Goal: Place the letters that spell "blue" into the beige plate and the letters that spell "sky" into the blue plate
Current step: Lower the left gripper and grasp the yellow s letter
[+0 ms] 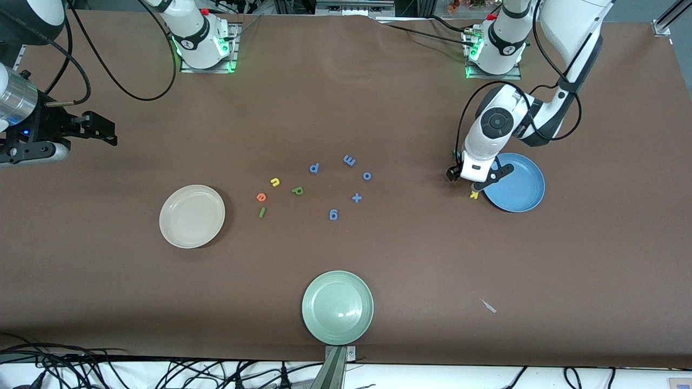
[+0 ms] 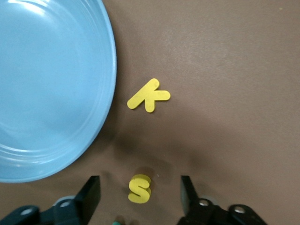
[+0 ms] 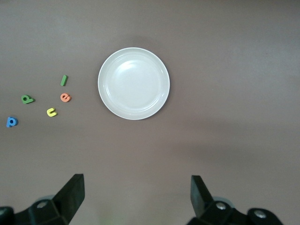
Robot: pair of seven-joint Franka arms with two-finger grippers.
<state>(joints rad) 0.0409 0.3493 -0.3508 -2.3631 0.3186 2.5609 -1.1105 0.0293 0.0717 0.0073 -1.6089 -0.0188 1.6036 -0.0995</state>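
My left gripper is down at the table beside the blue plate, on its right-arm side. It stands open, and the yellow s lies flat between its fingers with a gap on each side. The yellow k lies close to the plate's rim. A teal sliver shows by the gripper. The plate holds nothing. Yellow u, orange e, dark green l and light green b lie mid-table beside the empty beige plate. My right gripper waits open, high over its end.
Several all-blue letters lie scattered mid-table between the two plates. A pale green plate sits near the table's front edge. A small pale scrap lies toward the left arm's end, near that edge.
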